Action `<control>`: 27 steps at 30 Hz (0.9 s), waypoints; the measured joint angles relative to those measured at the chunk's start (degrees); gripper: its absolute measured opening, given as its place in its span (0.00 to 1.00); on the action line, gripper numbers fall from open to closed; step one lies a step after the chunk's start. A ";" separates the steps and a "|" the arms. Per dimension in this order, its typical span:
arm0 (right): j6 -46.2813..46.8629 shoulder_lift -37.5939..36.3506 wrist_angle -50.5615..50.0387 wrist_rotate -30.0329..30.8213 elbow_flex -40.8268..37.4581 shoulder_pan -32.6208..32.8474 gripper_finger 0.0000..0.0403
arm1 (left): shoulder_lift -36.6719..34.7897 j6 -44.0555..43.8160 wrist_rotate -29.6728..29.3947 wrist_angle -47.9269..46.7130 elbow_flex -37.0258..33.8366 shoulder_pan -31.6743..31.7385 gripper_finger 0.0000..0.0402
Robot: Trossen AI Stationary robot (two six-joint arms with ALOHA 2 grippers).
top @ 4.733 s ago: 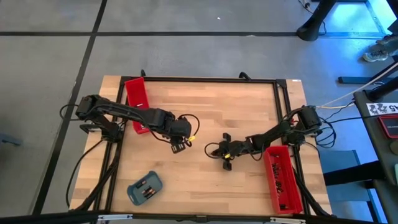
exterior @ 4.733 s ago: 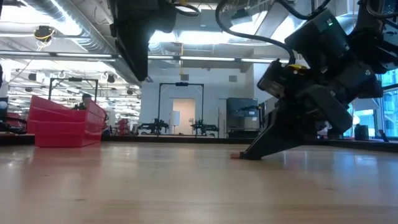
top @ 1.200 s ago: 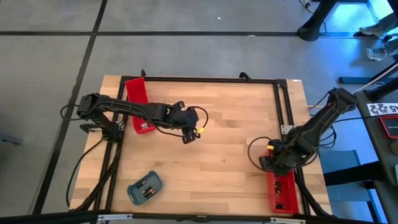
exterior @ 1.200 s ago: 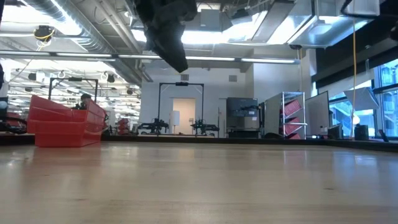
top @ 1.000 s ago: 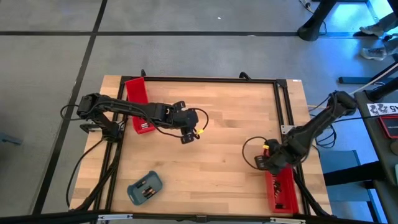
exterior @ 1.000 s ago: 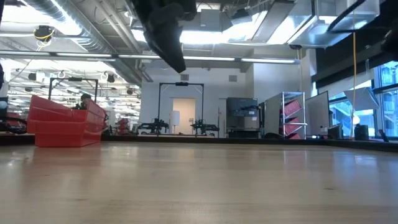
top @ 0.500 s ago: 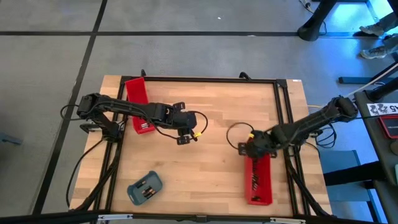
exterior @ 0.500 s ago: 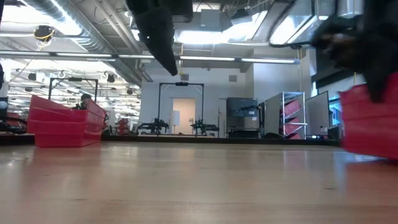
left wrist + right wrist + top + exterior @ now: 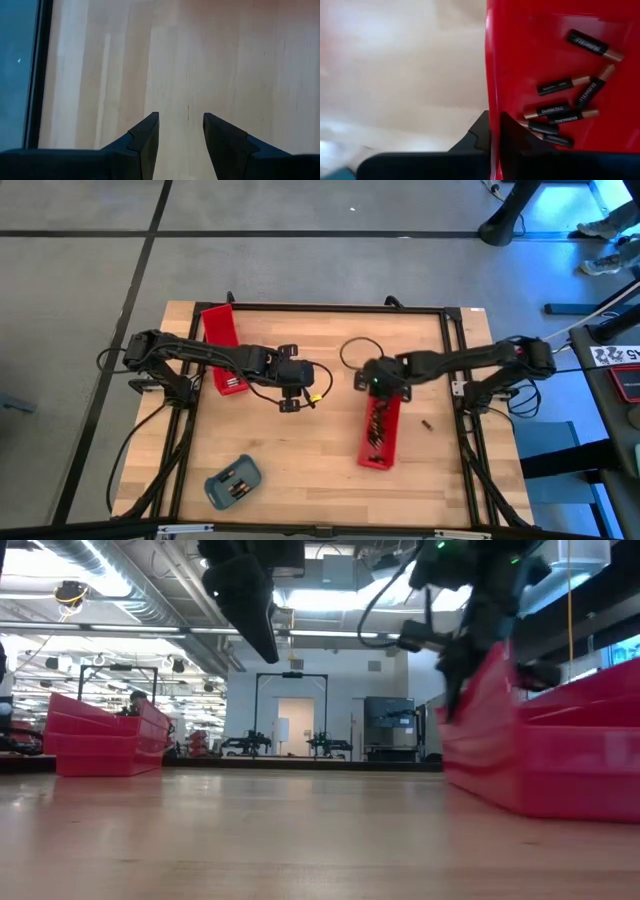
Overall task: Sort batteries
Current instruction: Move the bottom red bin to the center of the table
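Wooden boards are making up the table [image 9: 330, 350], and a black frame is running around its edge. Behind it, in the low view, a big room with bright ceiling lights is showing.

The right gripper [image 9: 383, 383] is reaching over the middle of the table. Its fingers are pinched tight on the wall of a long red tray [image 9: 379, 430], one finger inside and one outside. The right wrist view is showing this wall [image 9: 490, 75] running between the 2 dark fingers. This tray is lying at a slant near the middle of the table. In the low view it [image 9: 560, 740] is sitting flat on the table.

Some batteries [image 9: 570, 107] are lying loose inside this tray, black with coppery ends. At least 6 are showing in the right wrist view, bunched near the held wall. 1 more small dark battery [image 9: 427, 423] is lying alone on the wood, just to the right of the tray.

The left gripper [image 9: 290, 404] is hanging above the wood, left of the middle. Its fingers [image 9: 145, 137] are standing apart with nothing between them, only bare wood below.

Another red tray [image 9: 222, 345] is sitting at the back left of the table. A small blue-grey tray [image 9: 233, 482] is sitting near the front left, with a few batteries [image 9: 234, 486] in it.
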 joint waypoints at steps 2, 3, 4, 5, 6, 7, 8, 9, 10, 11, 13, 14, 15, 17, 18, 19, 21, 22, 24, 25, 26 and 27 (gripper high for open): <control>-1.99 1.35 2.54 0.07 0.05 -2.23 0.05 | 0.00 0.34 0.02 -0.09 -0.01 0.00 0.36; -2.98 2.00 3.67 0.13 0.08 -3.17 0.06 | 0.00 0.46 0.02 -0.11 0.01 0.00 0.36; -3.43 2.51 4.43 0.32 0.09 -3.92 0.06 | 0.00 0.46 0.02 -0.08 -0.02 0.00 0.36; -3.93 2.94 4.88 0.74 0.09 -4.53 0.07 | 0.00 0.48 0.02 -0.10 0.00 0.00 0.36; -4.43 3.39 5.35 1.25 0.09 -5.03 0.08 | 0.00 0.48 0.02 -0.10 0.00 0.00 0.36; -4.76 3.75 5.76 1.76 0.09 -5.38 0.09 | 0.00 0.50 0.04 -0.08 0.00 0.00 0.36; -5.06 4.04 6.19 2.20 0.09 -5.68 0.10 | 0.00 0.48 0.04 -0.08 -0.02 0.00 0.36; -5.86 4.29 6.69 2.62 0.09 -6.03 0.11 | 0.00 0.46 0.15 -0.08 -0.02 0.00 0.36; -6.64 4.55 7.36 3.02 0.07 -6.32 0.11 | -0.01 0.34 0.29 -0.08 -0.01 0.00 0.36; -7.39 4.86 8.04 3.54 0.08 -6.52 0.12 | -0.01 0.19 0.55 -0.08 -0.01 0.00 0.36; -9.25 5.20 9.48 4.42 0.02 -6.74 0.15 | -0.02 -0.14 1.15 -0.04 0.00 0.00 0.36; -10.33 5.46 10.30 4.90 -0.02 -6.91 0.16 | -0.02 -0.25 1.29 -0.04 -0.01 0.00 0.36; -11.28 5.66 11.28 5.28 -0.04 -6.98 0.19 | -0.02 -0.39 1.29 -0.04 -0.02 0.00 0.36; -13.11 6.10 12.90 5.76 -0.09 -7.00 0.24 | -0.02 -1.48 1.29 -0.02 -0.01 0.00 0.36; -13.85 6.23 13.50 5.91 -0.13 -7.00 0.28 | -0.02 -2.12 1.30 -0.02 -0.02 0.00 0.36; -14.76 6.27 14.59 6.32 -0.20 -7.00 0.31 | -0.04 -2.88 1.30 -0.03 -0.02 0.00 0.36; -16.81 6.39 15.82 8.35 -0.24 -6.97 0.39 | -0.07 -4.41 1.30 -0.03 -0.02 0.00 0.36; -17.91 6.41 16.32 9.19 -0.30 -7.00 0.42 | -0.07 -5.25 1.30 -0.10 -0.01 0.00 0.36; -19.77 6.17 17.14 10.14 -0.39 -7.13 0.48 | -0.07 -7.68 1.30 -0.68 -0.02 -0.11 0.36; -20.40 6.16 17.02 10.19 -0.21 -7.32 0.50 | -0.07 -9.09 1.33 -1.46 -0.02 -0.13 0.36; -21.44 6.23 16.81 10.02 0.19 -7.45 0.52 | -0.07 -10.45 1.31 -2.37 -0.02 -0.13 0.36; -22.77 6.29 16.57 9.62 0.68 -7.51 0.54 | -0.07 -11.59 1.30 -3.16 0.00 -0.13 0.36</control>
